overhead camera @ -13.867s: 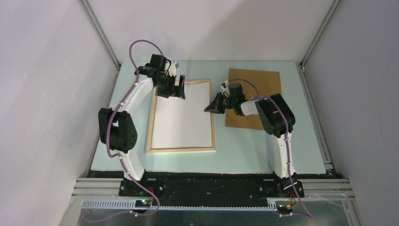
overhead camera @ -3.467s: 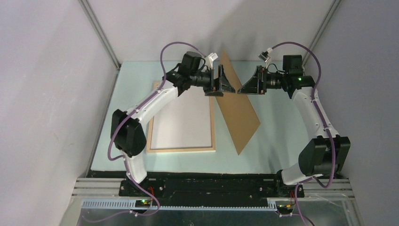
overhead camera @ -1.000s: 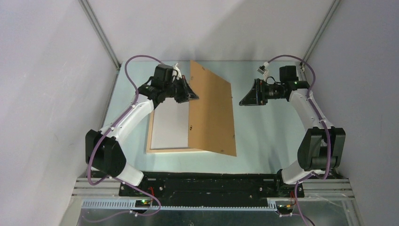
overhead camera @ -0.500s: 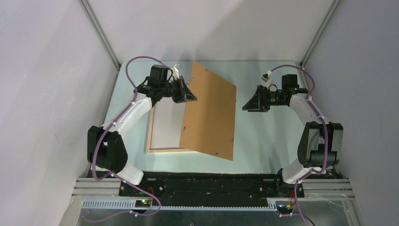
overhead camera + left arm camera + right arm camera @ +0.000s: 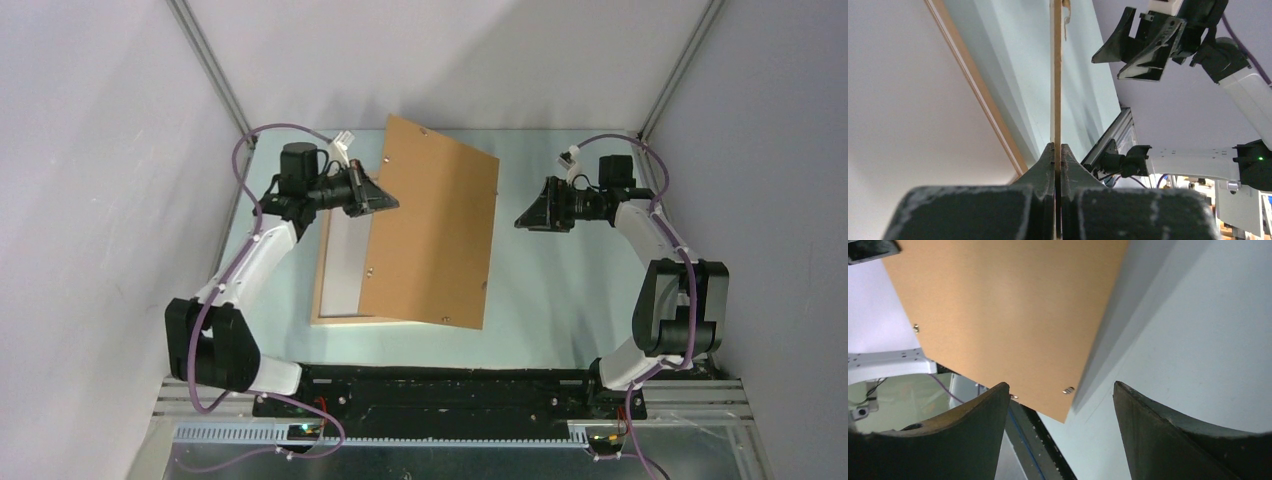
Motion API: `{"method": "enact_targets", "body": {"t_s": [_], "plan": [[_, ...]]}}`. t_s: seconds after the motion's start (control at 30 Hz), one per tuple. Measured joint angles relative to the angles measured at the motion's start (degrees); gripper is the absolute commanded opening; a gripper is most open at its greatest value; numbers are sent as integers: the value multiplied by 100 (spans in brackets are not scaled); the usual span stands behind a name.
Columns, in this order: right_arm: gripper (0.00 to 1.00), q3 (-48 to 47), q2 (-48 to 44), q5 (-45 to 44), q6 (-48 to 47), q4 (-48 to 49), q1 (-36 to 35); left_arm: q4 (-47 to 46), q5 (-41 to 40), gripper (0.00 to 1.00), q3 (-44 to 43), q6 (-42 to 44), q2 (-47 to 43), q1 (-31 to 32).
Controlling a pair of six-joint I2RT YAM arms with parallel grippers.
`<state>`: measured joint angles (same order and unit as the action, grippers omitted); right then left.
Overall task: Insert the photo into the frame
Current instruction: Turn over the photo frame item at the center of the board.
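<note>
I have the left gripper (image 5: 388,203) clamped on the board (image 5: 430,240); the frame (image 5: 360,320) lies under those fingers, lengthwise toward me. The right gripper (image 5: 522,220) gapes empty, well apart.

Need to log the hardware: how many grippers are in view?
2. The left gripper pinches the brown board at its left edge; the right gripper hangs open, apart, to the right.

No writing can be read in any view.
The board (image 5: 430,240) pinched in the left hand (image 5: 390,204) shows a plain brown face. The photo (image 5: 340,265) under that hand shows a plain white back. In the left wrist view, the clutter (image 5: 1233,200) below the right hand (image 5: 1108,67) is too small and blurred to show any lettering.
</note>
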<state>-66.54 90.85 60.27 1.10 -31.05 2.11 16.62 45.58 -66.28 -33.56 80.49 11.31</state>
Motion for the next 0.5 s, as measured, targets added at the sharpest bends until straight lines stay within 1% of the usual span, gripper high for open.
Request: {"method": "enact_targets", "body": {"t_s": [0.17, 0.3, 0.5], "plan": [[80, 0, -70, -570, 190, 339, -57, -214, 284, 0, 162, -17, -162, -302], [80, -92, -72, -994, 221, 588, -236, -280, 509, 0, 269, -48, -251, -385], [80, -538, 254, -1207, 243, 791, -664, -286, 855, 0, 474, -48, -494, -407]]}}
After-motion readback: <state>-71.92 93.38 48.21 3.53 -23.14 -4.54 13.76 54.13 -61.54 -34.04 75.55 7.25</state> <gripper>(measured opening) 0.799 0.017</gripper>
